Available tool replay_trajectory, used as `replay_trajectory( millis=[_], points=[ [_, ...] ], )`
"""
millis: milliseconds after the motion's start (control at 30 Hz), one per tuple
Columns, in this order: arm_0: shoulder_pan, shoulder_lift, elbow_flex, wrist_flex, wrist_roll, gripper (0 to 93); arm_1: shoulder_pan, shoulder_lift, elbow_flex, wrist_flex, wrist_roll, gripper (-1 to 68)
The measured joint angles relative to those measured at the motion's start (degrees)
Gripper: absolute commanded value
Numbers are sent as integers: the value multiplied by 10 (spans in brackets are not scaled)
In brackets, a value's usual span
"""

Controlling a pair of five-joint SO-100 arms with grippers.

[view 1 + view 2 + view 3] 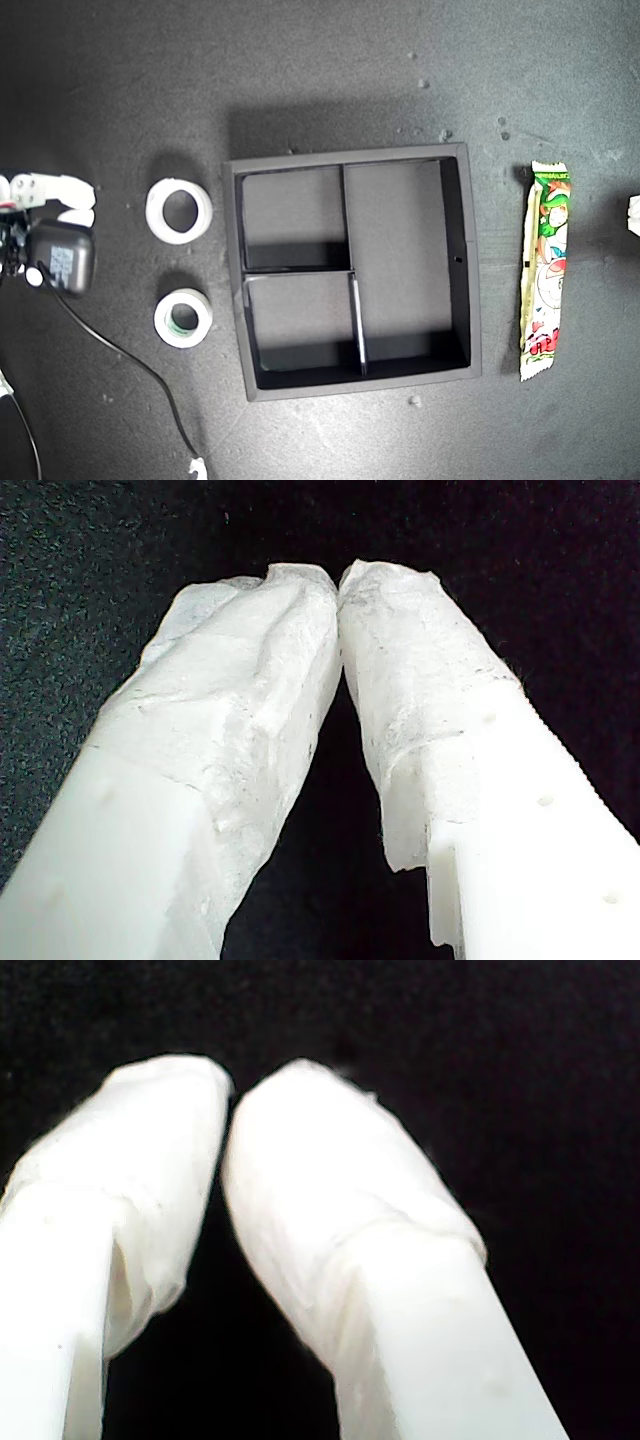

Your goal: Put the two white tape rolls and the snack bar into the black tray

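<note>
Both my first hand (340, 580) and my second hand (228, 1095) are pressed together on nothing; tape rolls (179, 210), snack bar (546, 270) lie outside the black tray (465, 250).

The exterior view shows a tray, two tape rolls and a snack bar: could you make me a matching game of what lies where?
Things:
1. larger tape roll
2. smaller tape roll
3. snack bar
4. black tray

Places in the exterior view:
A. right of the tray
B. middle, nothing inside
C. left of the tray, nearer the top
D. left of the tray, nearer the bottom

Pairs: 1-C, 2-D, 3-A, 4-B
</note>
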Motion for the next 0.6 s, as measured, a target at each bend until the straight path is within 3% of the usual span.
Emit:
replay_trajectory(
  millis=[167, 600],
  points=[
    [15, 0, 0, 0, -8, 2, 33, -1, 0, 0, 0, 0],
    [19, 0, 0, 0, -9, 2, 34, -1, 0, 0, 0, 0]
  ],
)
